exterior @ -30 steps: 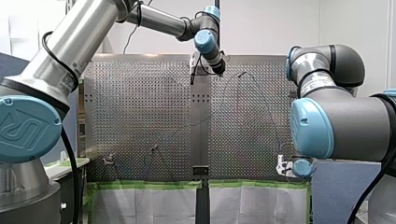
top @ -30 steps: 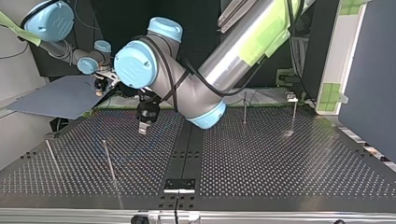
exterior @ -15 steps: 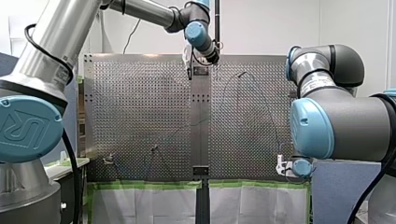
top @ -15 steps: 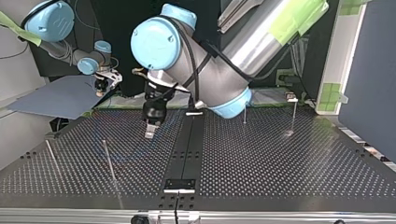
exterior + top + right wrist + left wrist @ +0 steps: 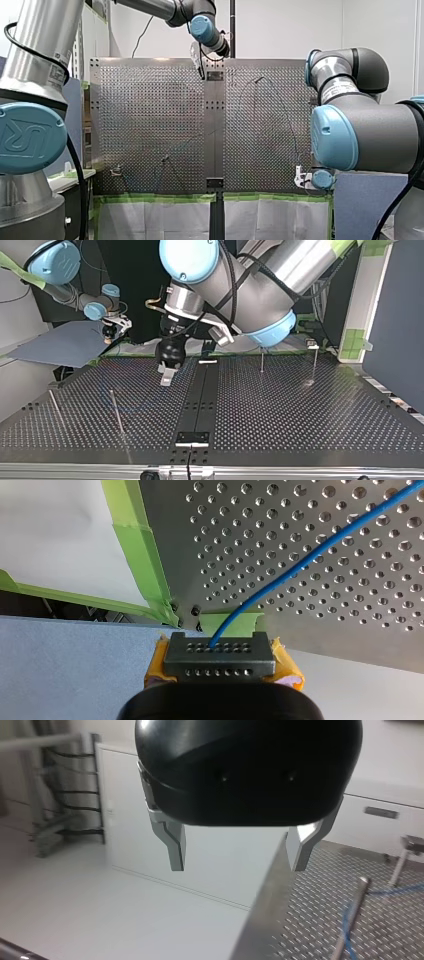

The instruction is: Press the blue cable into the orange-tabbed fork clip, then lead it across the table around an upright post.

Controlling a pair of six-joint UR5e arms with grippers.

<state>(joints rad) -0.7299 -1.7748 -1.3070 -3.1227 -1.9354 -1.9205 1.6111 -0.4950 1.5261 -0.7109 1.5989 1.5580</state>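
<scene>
The blue cable point(image 5: 310, 560) runs over the perforated table point(image 5: 350, 600) and ends between yellow pads, with my right gripper point(image 5: 218, 655) shut on it at the table's corner. In the front view that gripper point(image 5: 301, 177) sits at the near right corner. My left gripper point(image 5: 237, 855) is open, its metal fingers point(image 5: 175, 850) wide apart with nothing between them. It hangs over the table's far edge point(image 5: 198, 62), seen above the plate in the top view point(image 5: 167, 376). Beside it in the left wrist view are an upright post point(image 5: 350, 920) and a stretch of blue cable point(image 5: 400, 890). A small clip point(image 5: 116, 171) stands at the near left.
Thin upright posts stand at the top view's left point(image 5: 116, 410) and far left point(image 5: 55, 407), and another point(image 5: 261, 360) right of the centre strip. A dark centre strip point(image 5: 200, 400) splits the plate. Green tape point(image 5: 145, 555) lines the table's edge.
My left arm has risen, and its gripper has moved left and toward the far edge in the front view, rightward in the top view. My right arm has not moved.
</scene>
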